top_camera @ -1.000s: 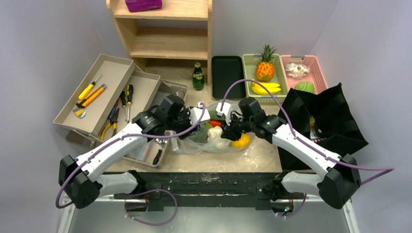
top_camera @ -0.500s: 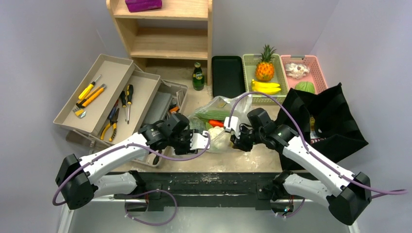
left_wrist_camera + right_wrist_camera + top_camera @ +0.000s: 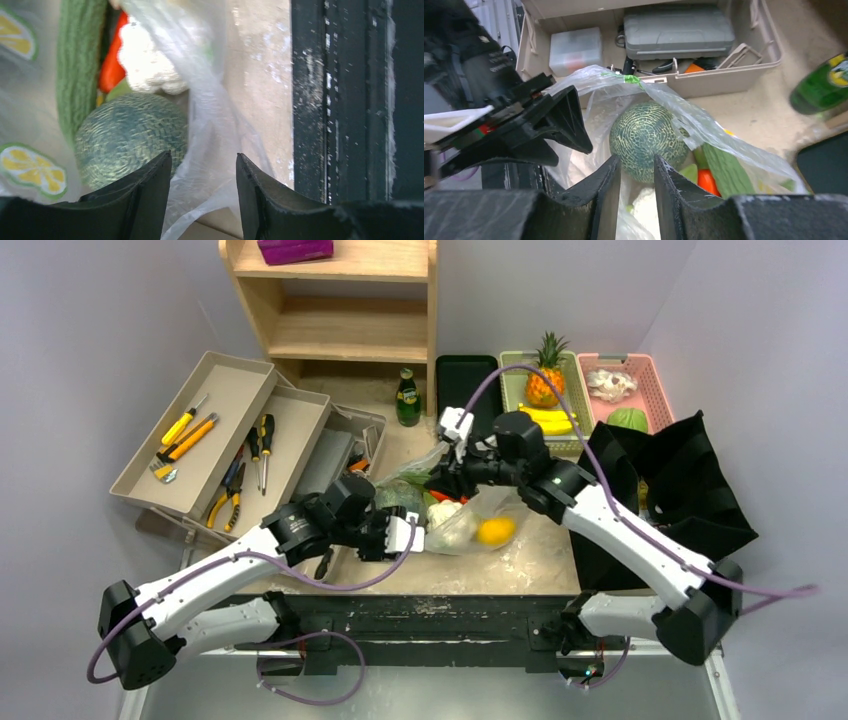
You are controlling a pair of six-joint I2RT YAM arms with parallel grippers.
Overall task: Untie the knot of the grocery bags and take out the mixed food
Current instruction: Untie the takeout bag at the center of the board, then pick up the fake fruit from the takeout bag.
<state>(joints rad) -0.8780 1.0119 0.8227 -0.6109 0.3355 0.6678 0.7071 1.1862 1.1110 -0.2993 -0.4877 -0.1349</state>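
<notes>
Since half a second ago the right end effector (image 3: 443, 478) has swung from the near side of the see-through plastic bag (image 3: 470, 515) up to its far side, and the yellow citrus (image 3: 495, 531), then hidden under the arm, shows again through the film; the left end effector (image 3: 203, 155) has shifted only slightly and hangs at the bag's near left corner. The left end effector's jaws stand about half open, with a loose fold of film running down between them but not pinched. The right end effector's jaws are nearly together, with a narrow gap; film lies at their base, and whether any of it is nipped cannot be told. The bag lies in the middle of the table (image 3: 520, 560), just left of the black cloth bag (image 3: 680, 480), which slumps open at the right edge. Inside the plastic lie the round green melon (image 3: 644, 135), the cucumber (image 3: 80, 65), a red pepper (image 3: 110, 65) and a pale, lumpy item (image 3: 150, 55). A strip of green tape (image 3: 629, 78) sits on a taut ridge of film above the melon; whether a knot remains there is unclear. By the look of it the job is at an early stage: none of the groceries inside the film appears lifted out, and the cloth bag is untouched by either arm. What remains is to open the plastic fully, empty it, then turn to the cloth bag.
</notes>
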